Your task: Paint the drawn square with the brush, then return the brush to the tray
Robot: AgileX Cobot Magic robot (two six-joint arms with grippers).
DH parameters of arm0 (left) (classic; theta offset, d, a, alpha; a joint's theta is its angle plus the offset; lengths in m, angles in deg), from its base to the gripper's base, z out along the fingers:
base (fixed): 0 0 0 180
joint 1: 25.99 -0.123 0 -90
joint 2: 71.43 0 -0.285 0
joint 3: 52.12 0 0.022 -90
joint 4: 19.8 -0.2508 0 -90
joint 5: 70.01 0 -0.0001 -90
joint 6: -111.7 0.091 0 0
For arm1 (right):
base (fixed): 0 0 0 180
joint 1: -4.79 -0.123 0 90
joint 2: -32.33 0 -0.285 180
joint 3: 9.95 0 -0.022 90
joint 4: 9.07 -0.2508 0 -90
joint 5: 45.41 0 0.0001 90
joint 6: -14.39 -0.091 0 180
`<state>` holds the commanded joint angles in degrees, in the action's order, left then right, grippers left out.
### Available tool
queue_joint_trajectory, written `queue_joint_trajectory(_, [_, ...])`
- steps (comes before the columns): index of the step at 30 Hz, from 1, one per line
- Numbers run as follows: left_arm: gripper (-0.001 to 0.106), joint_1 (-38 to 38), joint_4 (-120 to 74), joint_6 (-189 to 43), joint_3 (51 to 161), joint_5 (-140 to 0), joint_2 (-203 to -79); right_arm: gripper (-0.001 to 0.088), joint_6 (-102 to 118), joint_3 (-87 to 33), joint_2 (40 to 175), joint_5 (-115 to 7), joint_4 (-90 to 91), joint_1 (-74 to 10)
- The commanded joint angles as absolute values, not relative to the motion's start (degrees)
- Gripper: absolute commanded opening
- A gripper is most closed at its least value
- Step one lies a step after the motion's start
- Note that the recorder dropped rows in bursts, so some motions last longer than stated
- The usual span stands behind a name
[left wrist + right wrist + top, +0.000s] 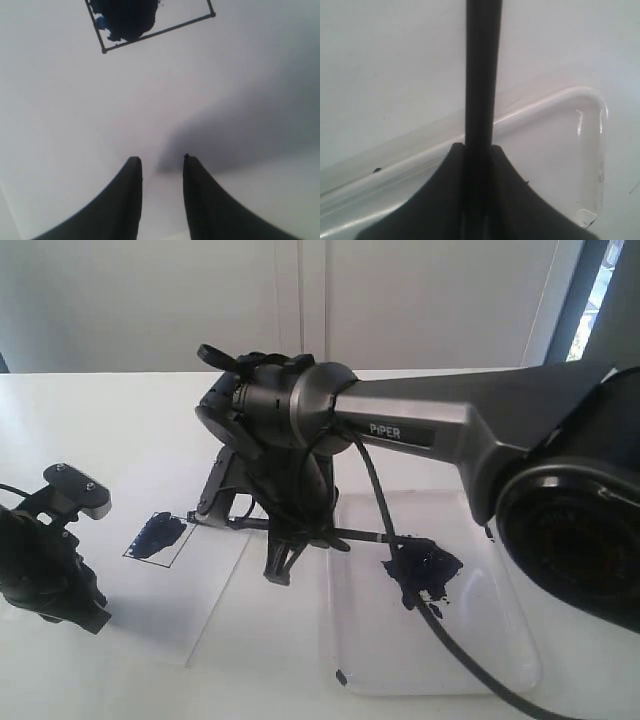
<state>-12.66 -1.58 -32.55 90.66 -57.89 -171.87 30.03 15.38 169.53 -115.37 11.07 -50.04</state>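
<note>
The drawn square (157, 537) sits on a white paper sheet (190, 610), left of centre, its inside smeared dark blue; the left wrist view has the square (150, 22) ahead of the fingers. My right gripper (282, 562) reaches across the middle and is shut on the brush (365, 536), which lies almost level. The brush's dark tip is at the square, and its handle end points toward the tray. In the right wrist view the black brush handle (482, 75) runs out from the shut right gripper (478, 147) over the tray rim (580, 92). My left gripper (90, 610) (161, 160) is open and holds nothing.
A black cable (455, 645) hangs from the right arm and crosses the tray. The large right arm body (570, 520) fills the right side. A white wall stands behind the white table (120, 420).
</note>
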Motion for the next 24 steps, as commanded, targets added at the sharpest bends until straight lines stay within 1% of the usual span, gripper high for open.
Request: queue_joint_trajectory(24, [0.034, -12.66, -2.98, -32.55, 90.66, -58.24, -171.87, 0.0, 30.79, 15.38, 169.01, -115.37, 8.71, -50.54])
